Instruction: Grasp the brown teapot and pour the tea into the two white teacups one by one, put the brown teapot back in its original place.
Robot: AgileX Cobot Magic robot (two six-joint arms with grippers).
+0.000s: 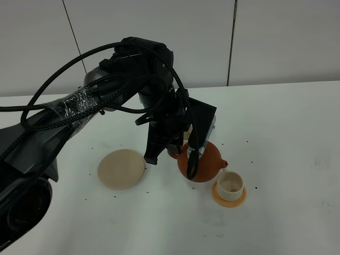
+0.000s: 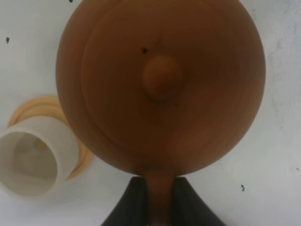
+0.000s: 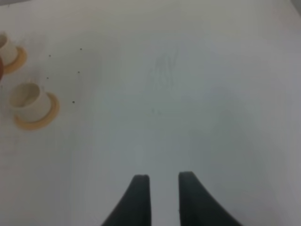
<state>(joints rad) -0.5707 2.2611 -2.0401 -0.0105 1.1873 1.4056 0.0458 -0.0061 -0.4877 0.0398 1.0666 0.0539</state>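
Leaving the beige disc coaster (image 1: 121,169) bare at the left of the tabletop (image 1: 287,133), most likely as the spot for setting the pot back. Clamping the left end effector (image 1: 192,157) shut on the loop handle (image 2: 160,195) of the brown teapot (image 1: 206,162), gripping from the side opposite the spout (image 1: 225,163), probably so that a roll of the wrist can tip it forward. Holding the teapot just right of the disc, seemingly a little above the tabletop, with the lid knob (image 2: 162,82) seated. Pointing the spout at the near white teacup (image 1: 230,184) on its orange coaster (image 1: 229,201) and stopping just short of the rim; judging this as lining up for a pour. Hiding the other teacup (image 3: 5,43) mostly behind the arm in the high view, calling for care against bumping it. Noting small dark specks (image 1: 247,142) scattered around, none blocking the spout's path. Keeping the right end effector (image 3: 163,183) over bare tabletop, well apart from the cups, fingers slightly apart and gripping nothing.
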